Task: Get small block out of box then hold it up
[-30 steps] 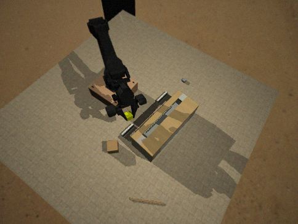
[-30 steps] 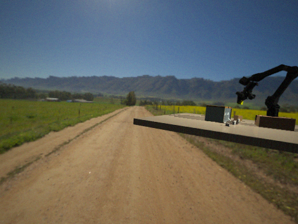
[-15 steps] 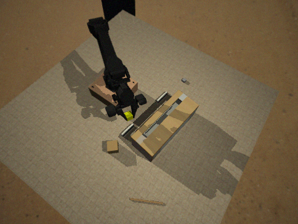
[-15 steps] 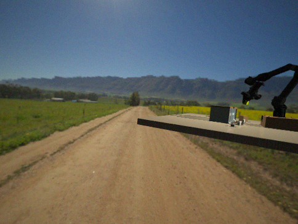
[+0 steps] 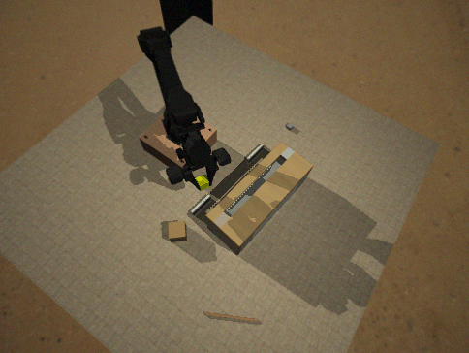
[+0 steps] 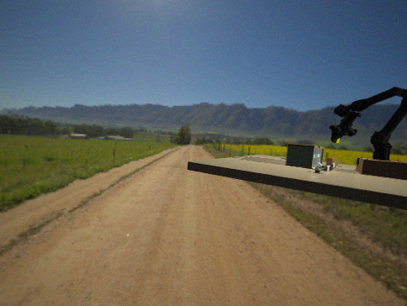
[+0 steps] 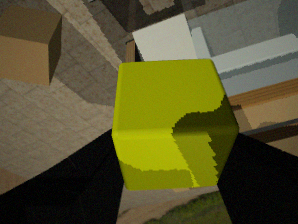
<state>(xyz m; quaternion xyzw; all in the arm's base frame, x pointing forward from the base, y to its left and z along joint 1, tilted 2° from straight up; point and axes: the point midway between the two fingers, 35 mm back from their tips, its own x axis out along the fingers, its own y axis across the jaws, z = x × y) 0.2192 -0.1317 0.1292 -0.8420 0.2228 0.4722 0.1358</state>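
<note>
The yellow block (image 5: 203,182) (image 6: 337,140) (image 7: 167,100) is held between the fingertips and fills the middle of the wrist view. My gripper (image 5: 203,181) (image 7: 166,135) is shut on it. In the exterior view the gripper and block are up in the air, higher than the box top. The box (image 5: 271,194) (image 6: 299,155) stands upright on the table (image 5: 121,272) (image 6: 252,170), with its long front toward the arm. In the top view the block appears just off the box's front side, apart from it. The shelf inside is mostly hidden.
A tan cube (image 5: 176,230) (image 7: 30,45) stands on the table near one end of the box. A thin wooden stick (image 5: 233,318) lies farther off. A small grey piece (image 5: 289,126) lies beyond the box's other end. The arm stands on a brown base (image 5: 157,145).
</note>
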